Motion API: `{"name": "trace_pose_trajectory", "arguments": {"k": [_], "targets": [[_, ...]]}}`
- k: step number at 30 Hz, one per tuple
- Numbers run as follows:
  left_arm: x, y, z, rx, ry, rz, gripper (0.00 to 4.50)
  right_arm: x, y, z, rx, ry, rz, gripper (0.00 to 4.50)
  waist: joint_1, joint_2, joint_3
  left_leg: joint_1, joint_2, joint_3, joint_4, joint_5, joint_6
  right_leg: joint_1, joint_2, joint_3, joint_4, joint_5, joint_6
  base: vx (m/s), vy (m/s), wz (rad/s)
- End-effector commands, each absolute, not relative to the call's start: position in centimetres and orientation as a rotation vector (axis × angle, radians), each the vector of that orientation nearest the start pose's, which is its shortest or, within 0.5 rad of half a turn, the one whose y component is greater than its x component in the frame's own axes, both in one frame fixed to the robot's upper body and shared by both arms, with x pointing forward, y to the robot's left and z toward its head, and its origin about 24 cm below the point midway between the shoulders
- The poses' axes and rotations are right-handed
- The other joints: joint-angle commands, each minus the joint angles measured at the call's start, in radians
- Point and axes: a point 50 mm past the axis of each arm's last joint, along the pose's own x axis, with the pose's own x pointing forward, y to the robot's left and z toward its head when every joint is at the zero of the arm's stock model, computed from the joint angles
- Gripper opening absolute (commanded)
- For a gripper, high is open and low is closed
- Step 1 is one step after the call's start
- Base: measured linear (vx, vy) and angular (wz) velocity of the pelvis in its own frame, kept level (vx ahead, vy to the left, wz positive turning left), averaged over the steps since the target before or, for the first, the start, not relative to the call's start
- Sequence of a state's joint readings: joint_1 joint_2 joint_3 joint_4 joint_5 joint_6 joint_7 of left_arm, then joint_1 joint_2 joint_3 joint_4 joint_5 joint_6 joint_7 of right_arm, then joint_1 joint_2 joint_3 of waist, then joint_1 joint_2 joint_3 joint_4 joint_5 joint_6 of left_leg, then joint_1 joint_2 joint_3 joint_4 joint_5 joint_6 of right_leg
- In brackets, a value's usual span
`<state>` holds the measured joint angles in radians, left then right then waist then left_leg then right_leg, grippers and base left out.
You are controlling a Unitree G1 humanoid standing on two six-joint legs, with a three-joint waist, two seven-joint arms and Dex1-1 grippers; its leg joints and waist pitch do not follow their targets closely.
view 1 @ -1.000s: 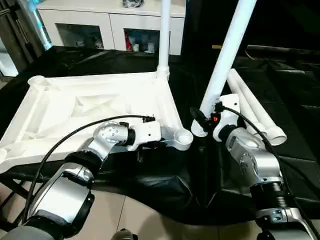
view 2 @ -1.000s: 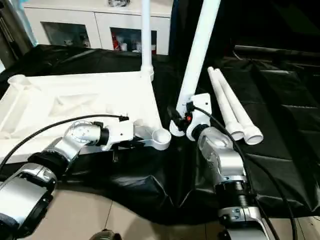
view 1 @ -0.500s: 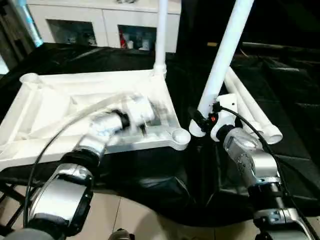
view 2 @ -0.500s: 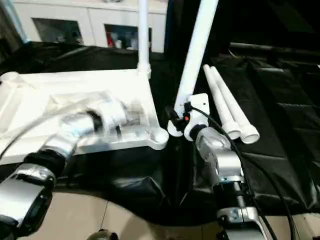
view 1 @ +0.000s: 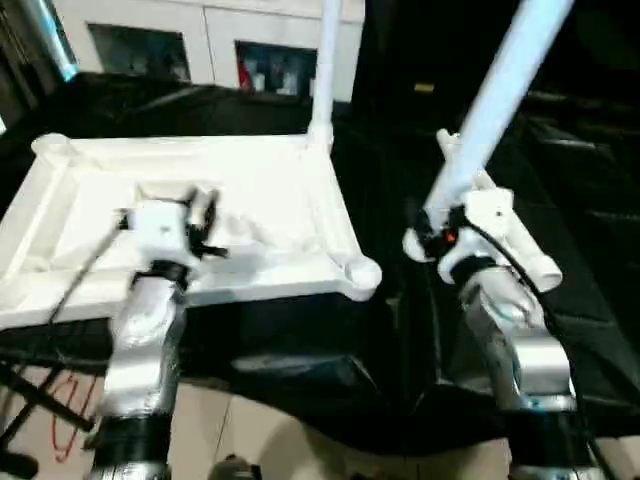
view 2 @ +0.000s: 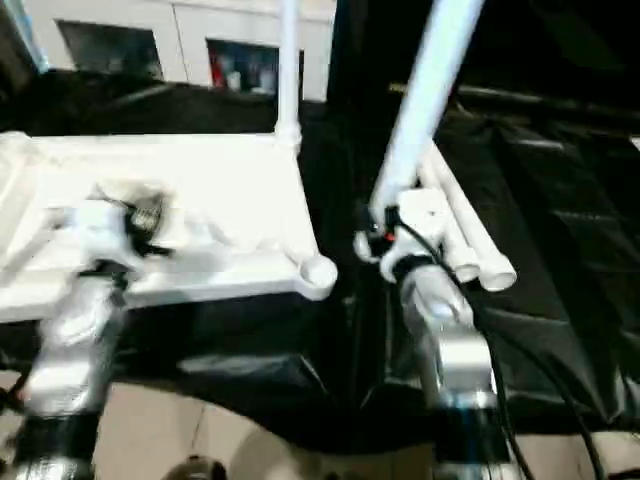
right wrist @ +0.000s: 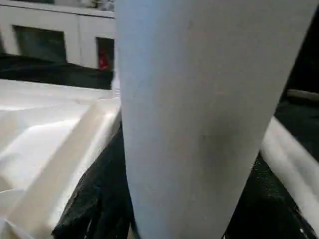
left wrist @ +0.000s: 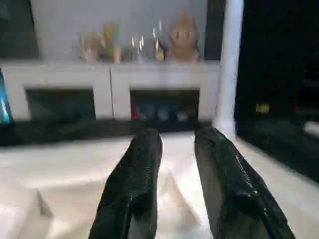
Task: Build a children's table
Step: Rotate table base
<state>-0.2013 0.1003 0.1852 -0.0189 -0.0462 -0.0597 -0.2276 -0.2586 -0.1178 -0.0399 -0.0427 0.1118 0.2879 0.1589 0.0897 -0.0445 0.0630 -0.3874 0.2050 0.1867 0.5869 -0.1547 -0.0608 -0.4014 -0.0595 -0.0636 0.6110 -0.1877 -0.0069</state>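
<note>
The white tabletop [view 1: 280, 180] lies upside down on black cloth, ribbed side up. One white leg [view 1: 324, 60] stands upright in its far right corner socket. My right gripper [view 1: 425, 238] is shut on a second leg [view 1: 490, 110] near its lower end. That leg leans up to the right, and its foot hangs just right of the empty near right corner socket [view 1: 362, 272], apart from it. The right wrist view shows this leg [right wrist: 199, 99] between the black fingers [right wrist: 89, 199]. My left gripper [left wrist: 178, 137] hovers open over the tabletop's left half [view 1: 205, 228] and holds nothing.
Two more white legs [view 2: 480, 250] lie side by side on the black cloth [view 1: 590, 200] to the right of my right arm. A white glass-door cabinet [view 1: 200, 40] stands behind the table. Tiled floor [view 1: 70, 420] shows below the near edge.
My left gripper has left the near right corner of the tabletop, swung back left over the tabletop and opened. The right gripper keeps its hold on the leaning leg. The camera has shifted.
</note>
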Motion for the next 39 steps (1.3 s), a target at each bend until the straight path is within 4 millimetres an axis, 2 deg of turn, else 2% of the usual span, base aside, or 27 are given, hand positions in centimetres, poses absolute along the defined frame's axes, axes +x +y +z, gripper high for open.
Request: {"name": "trace_pose_trajectory", "arguments": {"k": [1,6,8,9,11,12,13,14,15,16,18,19,20,21,22,23,24,25,27,28,29,30,31,32,34,36,39], "targets": [[27.8,17.8,11.2,0.064,-0.273,-0.111,1.40,29.4,-16.3,9.4,-0.017,0.012,0.182,1.90,-0.006,0.004,-0.054,0.037,0.037,-0.019,-0.083,-0.400,-0.039,0.030,-0.071,0.049,-0.089,-0.380,-0.066,0.000,0.000,0.00],[25.4,17.4,9.6,0.056,-0.145,-0.129,1.40,27.6,-18.1,7.6,0.086,0.068,0.159,1.90,-0.029,0.003,-0.029,0.118,0.012,-0.022,-0.054,-0.669,-0.033,0.015,-0.047,-0.009,-0.172,-0.825,0.034,0.000,0.000,0.00],[25.3,17.4,9.6,0.057,-0.142,-0.130,1.40,27.6,-18.1,7.7,0.091,0.062,0.157,1.90,-0.049,0.015,-0.022,0.121,0.025,-0.039,-0.069,-0.724,-0.028,0.053,-0.042,-0.053,-0.179,-0.777,0.038,0.013,0.020,-0.13],[25.3,17.4,9.6,0.064,-0.134,-0.136,1.40,27.5,-17.9,7.8,0.103,0.056,0.171,1.90,-0.065,0.044,-0.022,0.079,0.070,-0.069,-0.141,-0.864,-0.032,0.124,-0.037,-0.050,-0.072,-0.546,0.005,0.025,0.040,-0.26],[25.4,17.4,9.4,0.076,-0.117,-0.141,1.40,27.6,-17.5,7.9,0.086,0.056,0.202,1.90,-0.062,0.044,-0.016,0.064,0.091,-0.073,-0.186,-0.952,-0.036,0.145,-0.036,-0.037,0.023,-0.399,-0.016,-0.007,0.008,-0.28],[25.3,17.4,9.4,0.077,-0.105,-0.142,1.40,27.6,-17.4,8.0,0.079,0.057,0.210,1.90,-0.069,0.028,-0.010,0.100,0.079,-0.059,-0.163,-0.935,-0.025,0.106,-0.051,-0.005,-0.010,-0.422,-0.039,0.003,-0.018,-0.22],[25.3,17.4,9.2,0.078,-0.094,-0.139,1.40,27.6,-17.3,8.0,0.077,0.058,0.214,1.90,-0.059,0.000,-0.003,0.139,-0.012,-0.015,-0.030,-0.728,-0.025,0.048,-0.082,-0.002,-0.178,-0.901,0.010,0.080,-0.067,-0.08],[25.2,17.5,9.0,0.081,-0.081,-0.135,1.40,27.6,-17.2,8.0,0.072,0.059,0.219,1.90,-0.056,-0.002,-0.002,0.149,-0.029,-0.003,0.036,-0.572,-0.004,0.042,-0.132,0.017,-0.216,-1.061,0.019,0.100,-0.044,-0.23],[25.1,17.6,8.8,0.094,-0.061,-0.132,1.40,27.7,-16.9,8.0,0.071,0.062,0.236,1.90,-0.042,-0.018,-0.021,0.054,-0.024,-0.024,0.059,-0.332,0.042,0.140,-0.175,0.053,-0.197,-1.126,0.024,0.100,-0.044,-0.23],[25.1,17.6,8.7,0.102,-0.055,-0.133,1.40,27.7,-16.8,8.0,0.072,0.063,0.245,1.90,-0.020,-0.002,-0.041,0.026,-0.012,-0.037,0.023,-0.232,0.049,0.172,-0.164,0.064,-0.170,-0.968,-0.018,0.151,0.015,-0.23],[25.0,17.5,8.8,0.089,-0.054,-0.126,1.40,27.7,-16.0,7.8,0.011,0.086,0.315,1.90,-0.033,0.006,-0.047,0.037,-0.005,-0.041,-0.041,-0.204,0.062,0.165,-0.081,0.017,-0.129,-0.672,-0.091,0.157,0.013,-0.06],[25.0,17.5,8.9,0.088,-0.052,-0.123,1.40,27.7,-15.7,7.7,-0.022,0.094,0.346,1.90,-0.021,0.005,-0.054,-0.023,-0.023,-0.066,-0.038,-0.171,0.158,0.208,-0.086,-0.027,-0.122,-0.488,-0.108,0.131,0.007,0.08],[25.0,17.6,8.9,0.087,-0.051,-0.122,1.40,27.6,-15.2,7.5,-0.041,0.101,0.387,1.90,-0.024,0.035,-0.061,-0.004,-0.029,-0.065,-0.038,-0.164,0.195,0.206,-0.094,-0.037,-0.129,-0.452,-0.113,0.157,0.035,0.43],[24.9,17.6,8.9,0.088,-0.050,-0.120,1.40,27.5,-14.9,7.4,-0.052,0.106,0.417,1.90,-0.043,0.040,-0.077,-0.002,-0.043,-0.091,-0.017,-0.034,0.315,0.227,-0.079,-0.075,-0.133,-0.308,-0.129,0.157,0.035,0.43],[24.9,17.6,8.9,0.088,-0.049,-0.117,1.40,27.4,-14.9,7.4,-0.045,0.107,0.417,1.90,-0.042,0.051,-0.080,0.024,-0.047,-0.103,-0.021,0.016,0.348,0.219,-0.062,-0.090,-0.127,-0.258,-0.136,0.184,0.045,0.72],[24.8,17.7,8.9,0.087,-0.048,-0.107,1.40,27.4,-14.8,7.4,-0.024,0.109,0.415,1.90,-0.055,0.027,-0.079,0.043,-0.048,-0.123,-0.023,0.062,0.399,0.208,-0.037,-0.102,-0.116,-0.214,-0.135,0.274,-0.018,0.64],[24.6,17.9,8.9,0.068,-0.050,-0.087,1.40,27.4,-14.8,7.3,-0.004,0.119,0.423,1.90,-0.105,0.047,-0.075,0.211,0.078,-0.224,-0.050,0.166,0.469,0.044,0.004,-0.084,0.026,-0.212,-0.121,0.274,-0.018,0.64],[24.6,17.9,8.9,0.064,-0.049,-0.079,1.40,27.4,-14.7,7.3,-0.005,0.119,0.429,1.90,-0.095,0.034,-0.097,0.264,0.140,-0.265,-0.018,0.469,0.559,-0.048,-0.034,-0.031,0.092,-0.179,-0.040,0.275,-0.046,0.32],[24.3,18.1,8.9,0.066,-0.047,-0.072,1.40,27.4,-14.5,7.2,-0.006,0.121,0.466,1.90,-0.083,0.002,-0.112,0.270,0.105,-0.243,0.053,1.155,0.505,-0.128,-0.091,0.051,0.085,0.077,0.069,0.133,-0.037,0.02],[24.2,18.1,9.0,0.071,-0.064,-0.078,1.40,27.4,-14.5,7.2,0.005,0.124,0.468,1.90,-0.081,-0.044,-0.109,0.180,-0.055,-0.152,0.100,1.031,0.343,-0.082,-0.095,0.097,-0.009,0.428,0.030,-0.053,-0.020,-0.09],[24.1,18.1,9.1,0.070,-0.073,-0.085,1.40,27.5,-14.5,7.2,0.006,0.125,0.470,1.90,-0.059,-0.078,-0.108,0.055,-0.141,-0.099,0.104,0.578,0.268,0.061,-0.117,0.153,0.001,0.678,-0.014,-0.157,0.025,0.17],[24.1,18.0,8.9,0.067,-0.062,-0.099,1.40,27.5,-14.5,7.2,0.006,0.129,0.472,1.90,-0.044,-0.087,-0.084,0.029,-0.115,-0.103,0.094,0.338,0.241,0.059,-0.151,0.171,-0.047,0.720,-0.075,-0.157,0.025,0.17],[24.1,17.9,8.9,0.063,-0.056,-0.111,1.40,27.5,-14.5,7.1,0.009,0.131,0.471,1.90,-0.045,-0.084,-0.089,0.026,-0.080,-0.103,0.062,0.070,0.170,0.076,-0.134,0.165,-0.039,0.705,-0.184,-0.062,-0.013,0.34],[24.1,17.7,8.7,0.053,-0.039,-0.141,1.40,27.5,-14.5,7.1,0.017,0.135,0.469,1.90,-0.052,-0.059,-0.090,0.033,-0.073,-0.089,0.009,0.070,0.119,0.081,-0.074,0.120,-0.023,0.594,-0.241,-0.019,-0.052,0.17],[24.5,17.4,8.4,0.071,-0.018,-0.215,1.40,27.6,-14.5,7.0,0.046,0.148,0.462,1.90,-0.072,-0.034,-0.085,0.056,-0.055,-0.074,-0.010,0.149,0.143,0.051,-0.034,0.089,-0.018,0.363,-0.273,-0.033,-0.055,0.11],[24.9,17.3,8.2,0.122,0.000,-0.285,1.40,27.8,-14.7,7.0,0.036,0.160,0.438,1.90,-0.075,-0.031,-0.070,0.058,-0.025,-0.072,-0.024,-0.026,0.139,0.038,-0.040,0.081,-0.048,-0.037,-0.236,-0.058,-0.070,-0.02],[25.4,16.3,8.2,0.157,0.025,-0.508,1.75,28.1,-14.9,7.1,0.022,0.149,0.425,1.90,-0.071,-0.033,-0.056,0.066,-0.013,-0.055,-0.041,-0.264,0.067,0.023,-0.040,0.079,-0.074,-0.322,-0.174,-0.077,-0.042,0.10]]}}
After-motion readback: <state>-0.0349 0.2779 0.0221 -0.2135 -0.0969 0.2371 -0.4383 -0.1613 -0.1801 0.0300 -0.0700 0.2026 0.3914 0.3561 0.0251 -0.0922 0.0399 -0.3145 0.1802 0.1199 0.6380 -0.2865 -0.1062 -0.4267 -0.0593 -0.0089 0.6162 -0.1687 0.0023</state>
